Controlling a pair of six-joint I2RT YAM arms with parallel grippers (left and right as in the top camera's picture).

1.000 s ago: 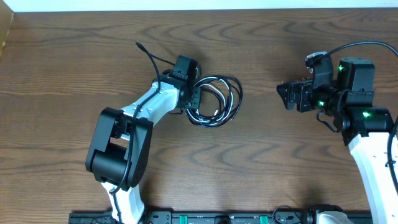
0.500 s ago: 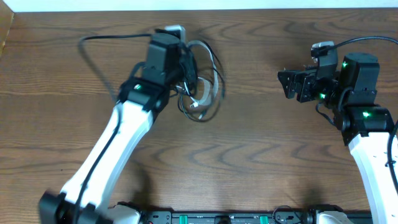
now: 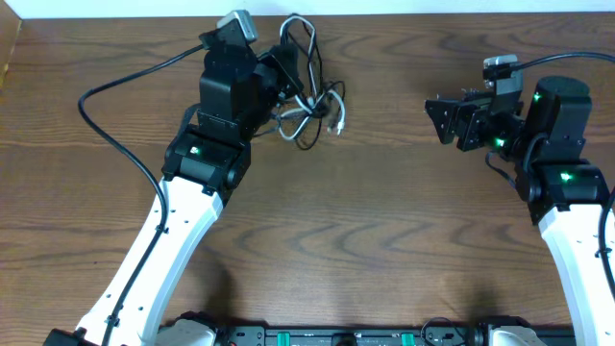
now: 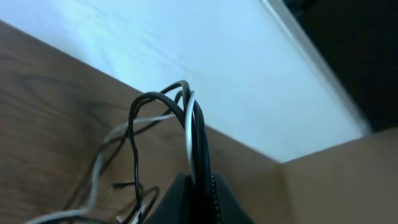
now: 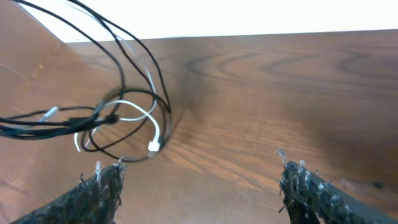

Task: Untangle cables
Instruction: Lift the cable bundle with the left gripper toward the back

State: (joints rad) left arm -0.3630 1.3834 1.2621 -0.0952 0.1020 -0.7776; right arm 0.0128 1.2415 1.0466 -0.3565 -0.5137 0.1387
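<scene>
Cables (image 4: 198,149) sit clamped in left tool (image 4: 200,190); right tool (image 3: 437,121) spread wide.

We note wide bare surface (image 3: 375,231) between 2 arms: open lane at centre and near edge. At far edge, cables (image 3: 315,108) bunch in loops, pinched in left claw (image 4: 200,186), blocking approach there. Right claw (image 3: 440,122), jaws spread, sits well apart from bunch, bare wood between. Thick black arm cord (image 3: 113,85) arcs over far-left surface. We see white wall (image 4: 186,50) closing far edge.
</scene>
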